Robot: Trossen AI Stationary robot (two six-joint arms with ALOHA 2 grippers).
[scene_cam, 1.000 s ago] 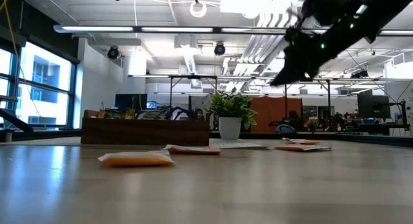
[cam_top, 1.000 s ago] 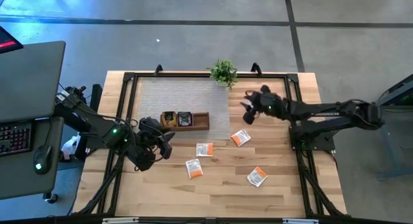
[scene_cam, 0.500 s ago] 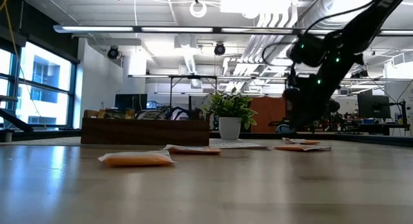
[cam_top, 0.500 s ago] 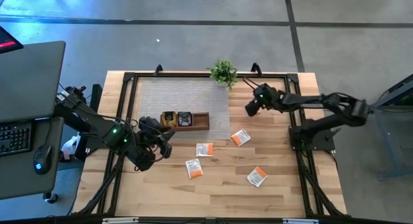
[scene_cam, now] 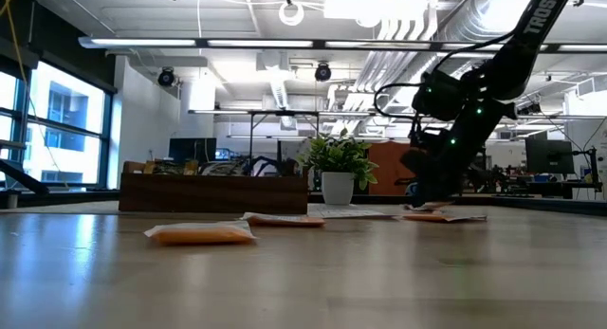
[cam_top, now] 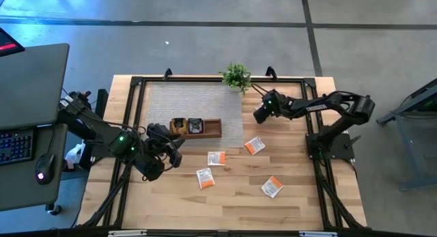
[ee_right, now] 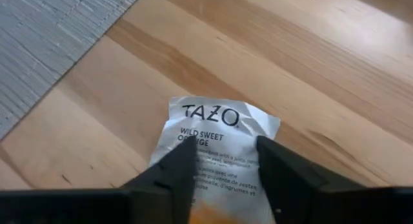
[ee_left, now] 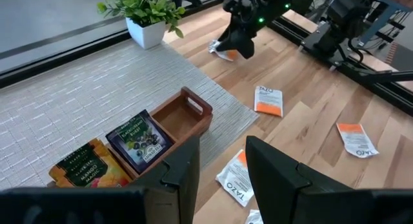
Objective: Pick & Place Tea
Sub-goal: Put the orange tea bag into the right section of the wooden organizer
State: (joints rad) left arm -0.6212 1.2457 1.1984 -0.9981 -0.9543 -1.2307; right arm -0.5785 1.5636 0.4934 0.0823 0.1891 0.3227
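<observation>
You are risking a miss on the flat tea sachet (ee_right: 216,146): it is lying flush on the bare wood beside the grey mat (cam_top: 194,104), so fingertips closing too high could skate over it or pinch one corner and crumple it. Your right gripper (cam_top: 260,115) is lowered to it just right of the tabletop's middle, fingers parted around it, gripping nothing. Your left gripper (cam_top: 174,153) is waiting open near the left edge, just beside the wooden tray (cam_top: 212,128)
</observation>
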